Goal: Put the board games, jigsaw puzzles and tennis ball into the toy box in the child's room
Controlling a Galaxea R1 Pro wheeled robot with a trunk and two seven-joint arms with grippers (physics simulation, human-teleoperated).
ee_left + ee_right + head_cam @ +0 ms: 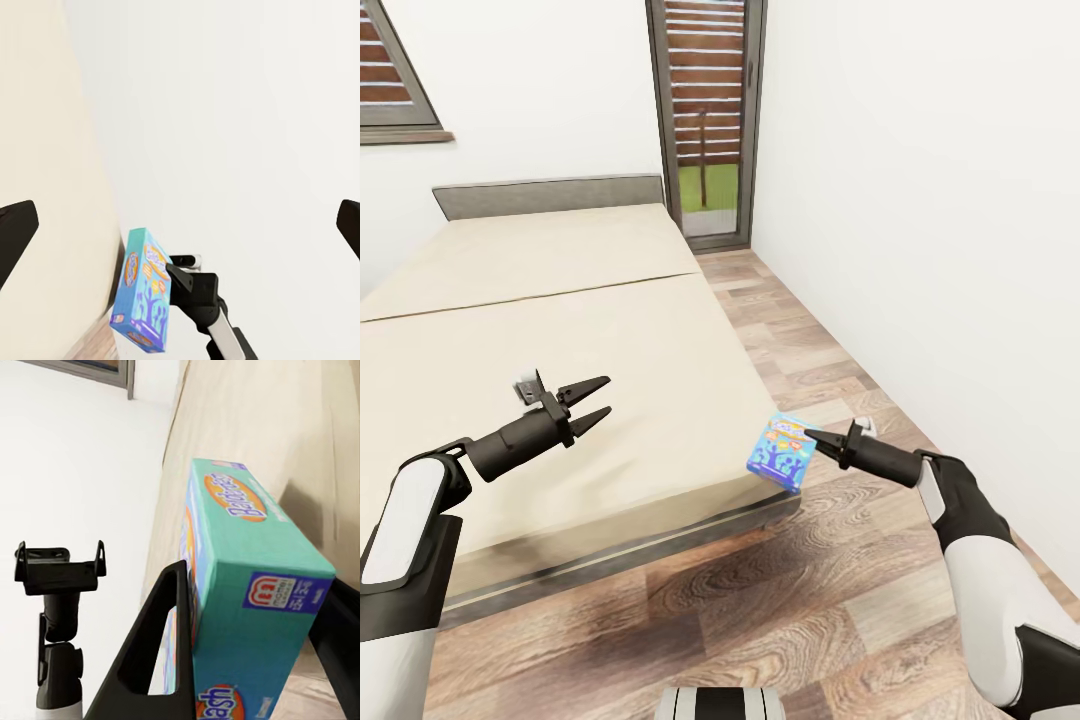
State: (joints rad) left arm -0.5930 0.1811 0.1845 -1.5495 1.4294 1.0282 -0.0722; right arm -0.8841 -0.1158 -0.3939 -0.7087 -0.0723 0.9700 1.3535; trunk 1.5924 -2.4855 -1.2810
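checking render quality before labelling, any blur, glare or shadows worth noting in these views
Head view: sharp, flat even light, only a soft shadow under the bed. Left wrist view: the wall is washed out white. Right wrist view: the game box looms close, print soft-edged, casting a shadow on the mattress.

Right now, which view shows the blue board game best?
The right wrist view: the blue board game is close, clamped between the right gripper fingers. The head view shows it small by the bed corner; the left wrist view, side-on.
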